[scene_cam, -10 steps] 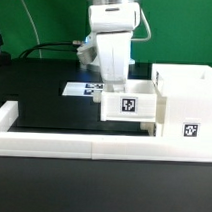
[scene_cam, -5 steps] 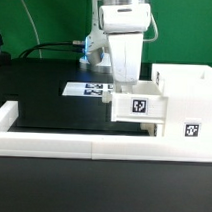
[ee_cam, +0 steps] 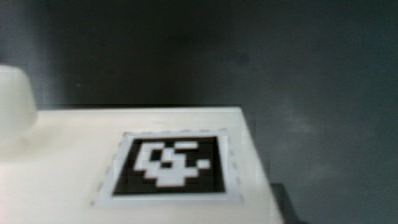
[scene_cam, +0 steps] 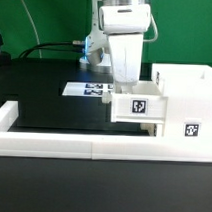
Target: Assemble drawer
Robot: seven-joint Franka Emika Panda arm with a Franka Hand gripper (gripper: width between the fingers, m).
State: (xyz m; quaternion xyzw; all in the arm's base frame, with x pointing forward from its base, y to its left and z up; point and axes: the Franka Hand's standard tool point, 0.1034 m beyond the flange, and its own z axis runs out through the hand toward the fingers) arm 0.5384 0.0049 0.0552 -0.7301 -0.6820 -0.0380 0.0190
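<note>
A small white tray (scene_cam: 137,105) with a square black-and-white tag on its front hangs under my gripper (scene_cam: 127,87), its right end against the opening of the tall white casing (scene_cam: 186,98) at the exterior view's right. The casing bears a tag low on its front. My fingers reach down behind the tray's front wall and are hidden there; the tray sits slightly above the table in their grip. The wrist view shows the tray's white surface and its tag (ee_cam: 173,163) very close up. A second tray sits lower down in the casing.
The long low white border wall (scene_cam: 62,144) runs along the front and up the exterior view's left side. The marker board (scene_cam: 87,90) lies flat on the black table behind the tray. Cables hang at the back left.
Between the earliest frame and half a second ago, my gripper and the tray moved toward the exterior view's right, up to the casing. Nothing has moved since.
</note>
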